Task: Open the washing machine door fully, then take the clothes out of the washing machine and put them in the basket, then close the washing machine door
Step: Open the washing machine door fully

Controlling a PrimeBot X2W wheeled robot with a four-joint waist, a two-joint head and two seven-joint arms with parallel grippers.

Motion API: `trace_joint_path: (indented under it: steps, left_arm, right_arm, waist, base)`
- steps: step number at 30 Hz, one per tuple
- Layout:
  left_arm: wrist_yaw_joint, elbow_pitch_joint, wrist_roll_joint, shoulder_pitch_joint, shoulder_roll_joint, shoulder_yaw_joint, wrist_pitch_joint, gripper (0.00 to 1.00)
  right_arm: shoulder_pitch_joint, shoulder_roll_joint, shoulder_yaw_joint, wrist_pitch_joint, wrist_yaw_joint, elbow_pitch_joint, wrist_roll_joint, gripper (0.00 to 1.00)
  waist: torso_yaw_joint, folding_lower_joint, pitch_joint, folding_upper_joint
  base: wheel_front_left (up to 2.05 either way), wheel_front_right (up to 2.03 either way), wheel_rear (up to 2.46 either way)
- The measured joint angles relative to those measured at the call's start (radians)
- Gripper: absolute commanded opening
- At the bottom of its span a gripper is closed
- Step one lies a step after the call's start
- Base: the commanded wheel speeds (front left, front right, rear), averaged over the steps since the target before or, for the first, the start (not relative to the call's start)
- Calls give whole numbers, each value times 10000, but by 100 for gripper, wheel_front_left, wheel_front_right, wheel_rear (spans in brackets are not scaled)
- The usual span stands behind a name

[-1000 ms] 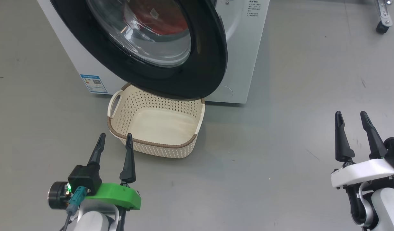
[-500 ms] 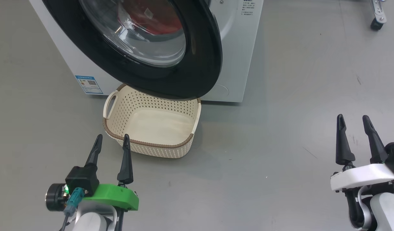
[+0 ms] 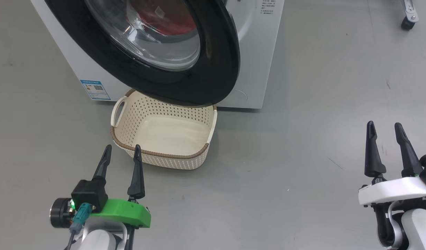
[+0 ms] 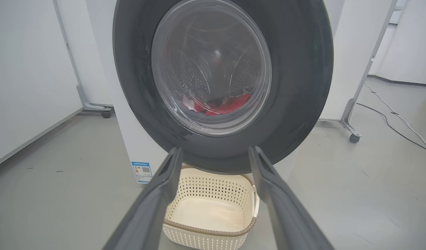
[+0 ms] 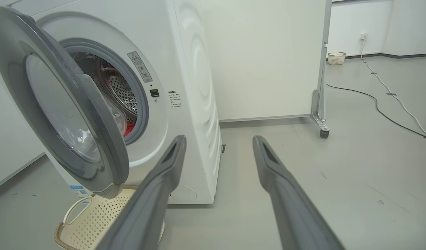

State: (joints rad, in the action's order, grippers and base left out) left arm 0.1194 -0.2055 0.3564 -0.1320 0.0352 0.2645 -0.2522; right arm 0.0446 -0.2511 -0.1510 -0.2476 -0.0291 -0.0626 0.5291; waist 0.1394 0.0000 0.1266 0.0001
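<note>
The white washing machine (image 3: pixel 254 52) stands at the top of the head view. Its black-rimmed washing machine door (image 3: pixel 219 62) is swung partly out and overhangs the far side of the basket (image 3: pixel 157 152). Red clothes (image 3: pixel 164 21) show through the door glass, inside the drum. The cream basket sits on the floor in front of the machine with nothing in it. My left gripper (image 3: pixel 123 147) is open, just short of the basket's near rim. My right gripper (image 3: pixel 384 123) is open over bare floor, far to the right. The left wrist view faces the door (image 4: pixel 303 86), clothes (image 4: pixel 230 104) and basket (image 4: pixel 206 229).
Grey floor spreads all around. A wheeled frame's caster (image 3: pixel 407 22) sits at the top right. The right wrist view shows a white partition on casters (image 5: pixel 324 132) behind the machine, a cable (image 5: pixel 383 111) along the floor and a small basket (image 5: pixel 336 57) by the far wall.
The head view has shifted slightly, so machine and basket sit a little further left and up. Both grippers stay open and hold nothing.
</note>
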Motion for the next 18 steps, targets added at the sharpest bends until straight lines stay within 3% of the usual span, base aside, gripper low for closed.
trace_joint_path:
  steps: [18]
  left_arm:
    - [0,36,0,0,0,15,0,100]
  right_arm:
    - [-135,130,169,0,92,63,186,100]
  waist:
    - [60,0,-14,0]
  base:
    - [0,0,0]
